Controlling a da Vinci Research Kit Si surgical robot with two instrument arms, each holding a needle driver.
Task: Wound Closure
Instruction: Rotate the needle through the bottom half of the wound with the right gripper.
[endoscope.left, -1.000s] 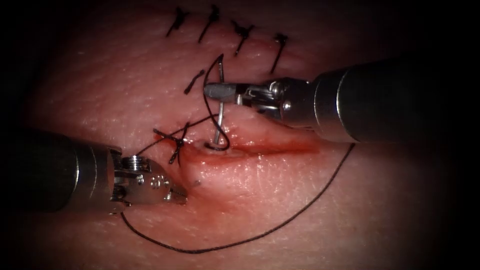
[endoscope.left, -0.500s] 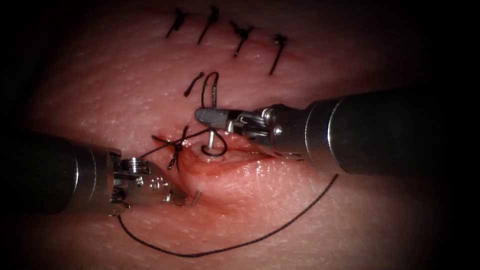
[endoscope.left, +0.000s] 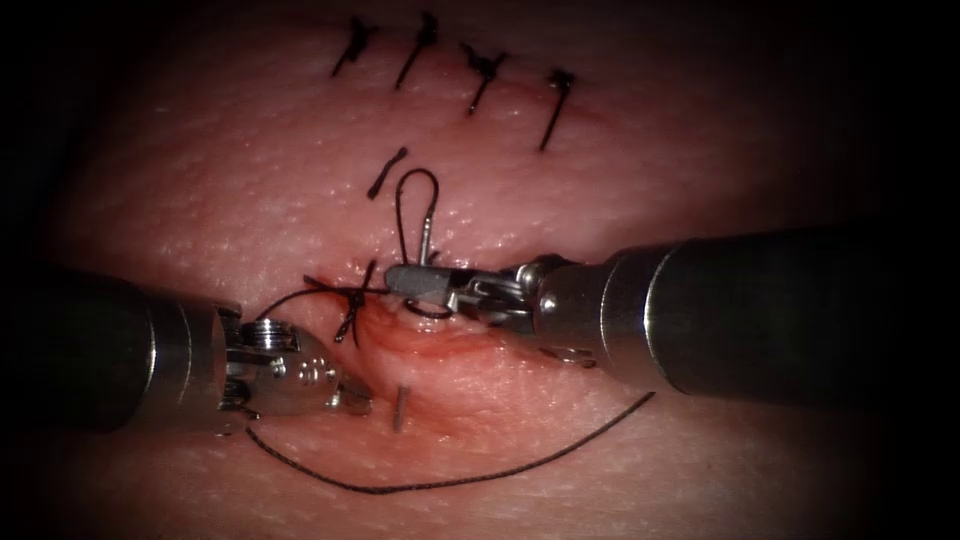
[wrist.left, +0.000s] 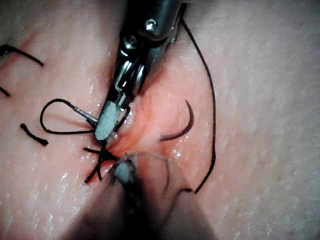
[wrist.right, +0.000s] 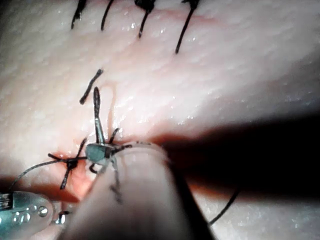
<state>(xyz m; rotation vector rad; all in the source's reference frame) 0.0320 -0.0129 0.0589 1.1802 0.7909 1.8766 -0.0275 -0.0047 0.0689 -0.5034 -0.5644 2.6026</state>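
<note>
**Needle through the cut**

Now the right tool (endoscope.left: 425, 284) is clamped on the needle (endoscope.left: 400, 408) near its tail end, just above the cut (endoscope.left: 440, 340). The needle sits in the tissue (endoscope.left: 250, 200), its tip showing below the cut beside the left tool (endoscope.left: 355, 402), whose jaws sit together, holding nothing. Thread (endoscope.left: 480, 470) loops over the tail and trails across the tissue below.

right tool (endoscope.left: 415, 284) over cut (endoscope.left: 440, 335), thread (endoscope.left: 450, 480) looping below
</note>
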